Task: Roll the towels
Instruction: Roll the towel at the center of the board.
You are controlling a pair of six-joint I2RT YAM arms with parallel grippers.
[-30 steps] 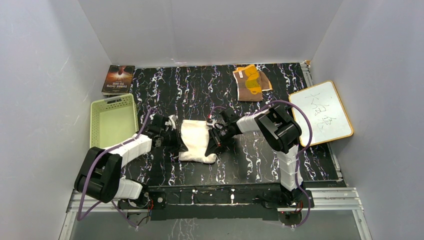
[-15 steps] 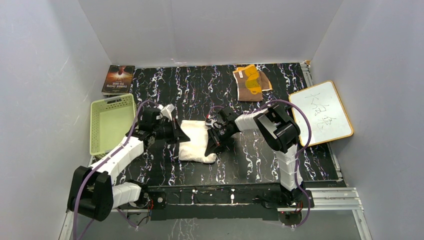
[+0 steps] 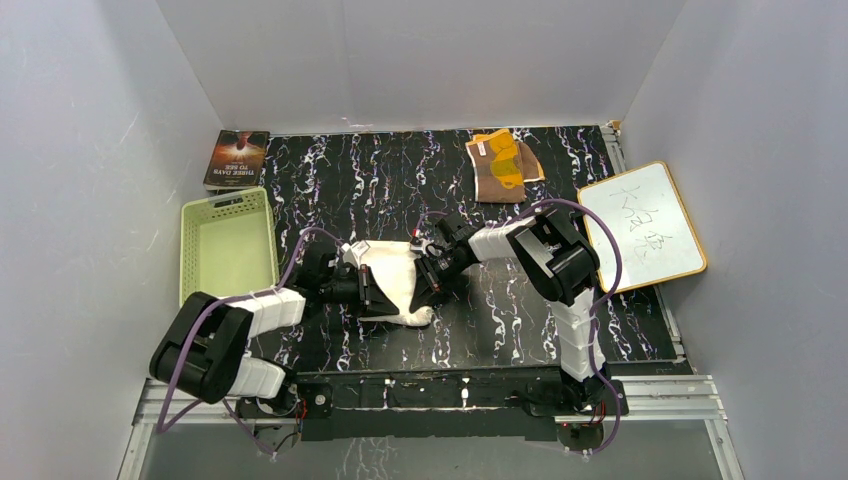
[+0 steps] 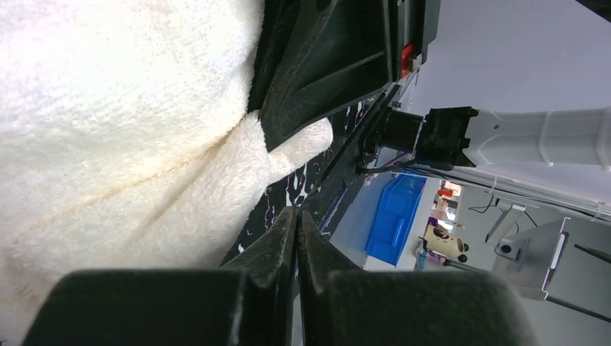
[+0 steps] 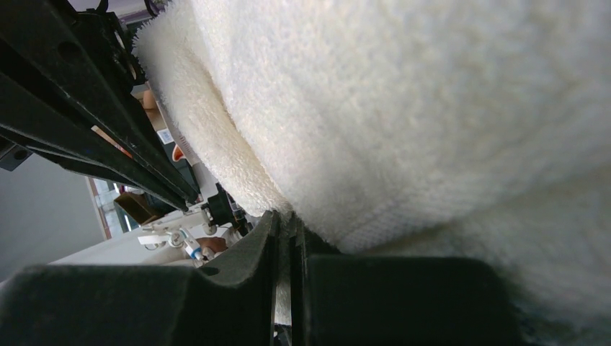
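**Both grippers at the cream towel**

The left gripper (image 3: 368, 290) has its jaws pressed together with nothing between them, and lies against the left side of the cream towel (image 3: 397, 272). The right gripper (image 3: 428, 283) is nearly closed and pinches that towel's right edge.

The cream towel lies mid-table, its long axis running far to near. The brown towel (image 3: 503, 167) lies folded at the far right, well apart.

The book (image 3: 237, 158) at far left reads "Three Days to See". The whiteboard (image 3: 640, 225) at right has handwriting I cannot read.
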